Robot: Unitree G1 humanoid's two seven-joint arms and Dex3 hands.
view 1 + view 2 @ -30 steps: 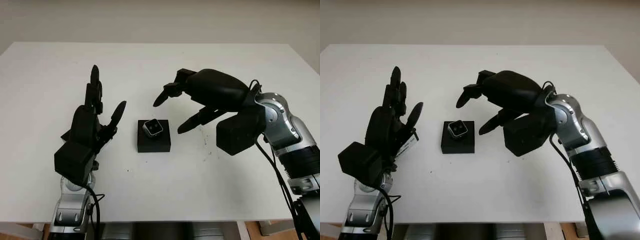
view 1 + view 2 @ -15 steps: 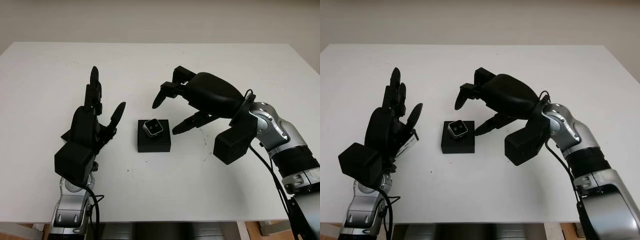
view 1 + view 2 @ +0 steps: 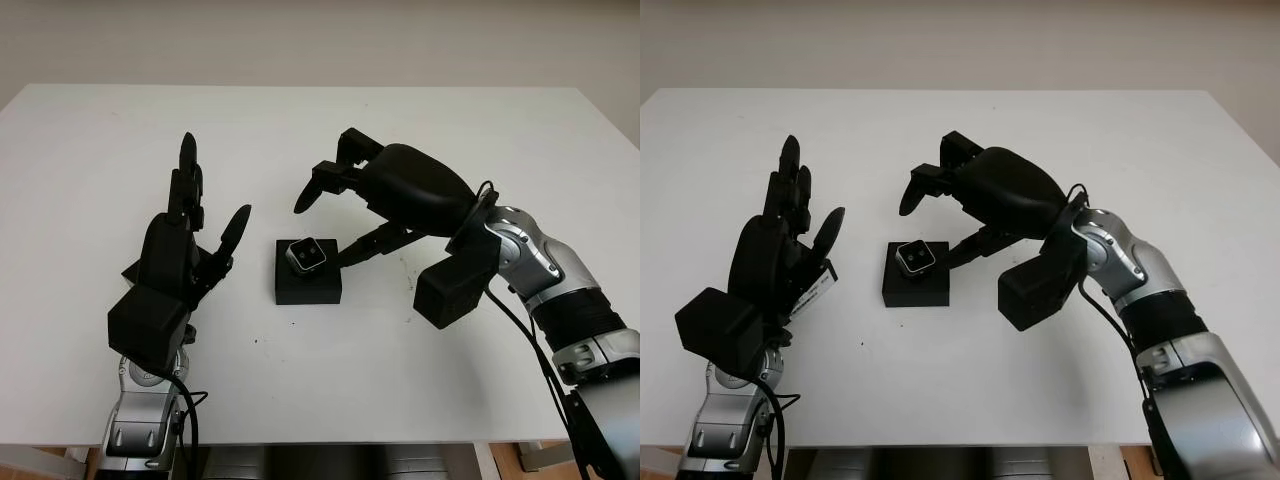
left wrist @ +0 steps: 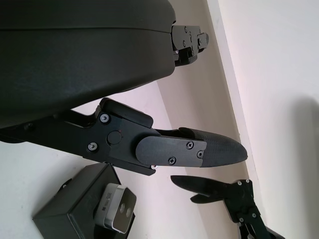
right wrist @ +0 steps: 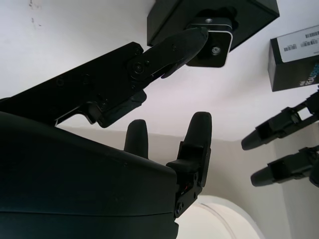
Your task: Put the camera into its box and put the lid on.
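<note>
A small silver camera [image 3: 306, 254] sits on top of a black box [image 3: 308, 283] at the middle of the white table, lens facing up and standing proud of the box. My right hand [image 3: 326, 228] hovers just right of and above it, open, its thumb tip [image 3: 352, 254] close to the camera's right side and its other fingers [image 3: 306, 198] arched above the box's far side. In the right wrist view the thumb [image 5: 172, 46] reaches to the camera [image 5: 215, 46]. My left hand [image 3: 213, 195] stands upright and open left of the box.
A black carton with white barcode labels [image 3: 818, 285] lies under and behind my left hand, also visible in the right wrist view as the labelled carton [image 5: 295, 54]. The white table [image 3: 320, 130] stretches far beyond the box; its front edge is near my arms.
My right hand has moved left toward the camera, and its thumb now reaches the box's right side. My left hand, the box and the camera have stayed put.
</note>
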